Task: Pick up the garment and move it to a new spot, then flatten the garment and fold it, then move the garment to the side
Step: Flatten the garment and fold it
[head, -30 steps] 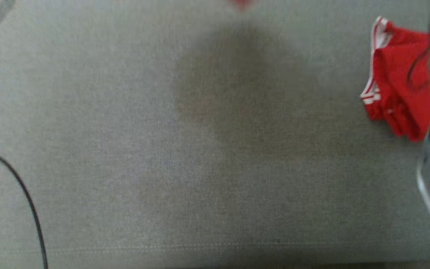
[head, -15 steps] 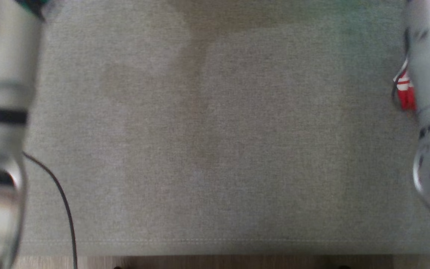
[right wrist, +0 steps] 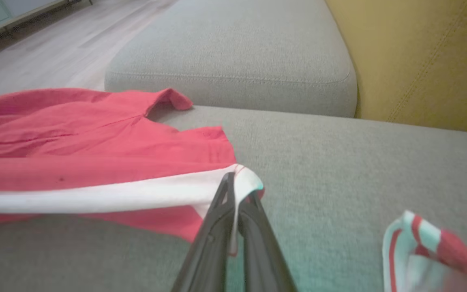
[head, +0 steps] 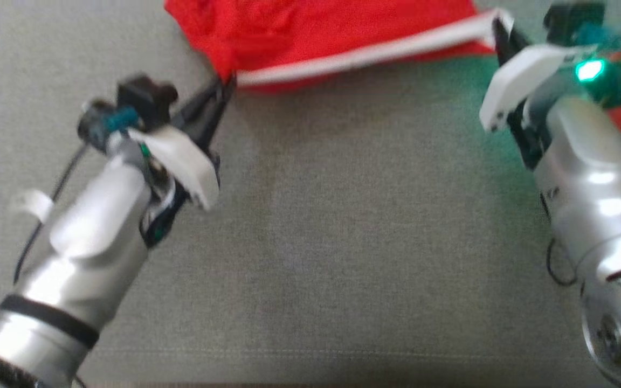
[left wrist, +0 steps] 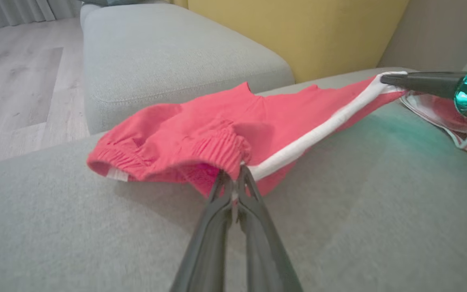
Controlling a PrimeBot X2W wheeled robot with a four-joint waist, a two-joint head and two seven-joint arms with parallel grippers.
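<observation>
Up along the top edge of the head view, the red garment is stretched sideways across the grey cushion, with a white stripe running along its lower edge. Left gripper comes in from the lower left with its jaws pinched tight on the garment's left corner. Right gripper does the same on the white-striped end at the upper right, with a green light glowing on that wrist.

Head view is kinda blurry, so the wrist cams are where you actually see the grips. Left wrist view has the fingers closed on the gathered elastic end, and there's a shadow on the cushion under the cloth's near edge. Right wrist view has the white hem folded over its fingertips — plus a second red-and-white piece at the lower right, apart from the garment. Both wrist views also catch stuff the head view misses — another grey cushion, a yellow backrest and wood floor behind.
</observation>
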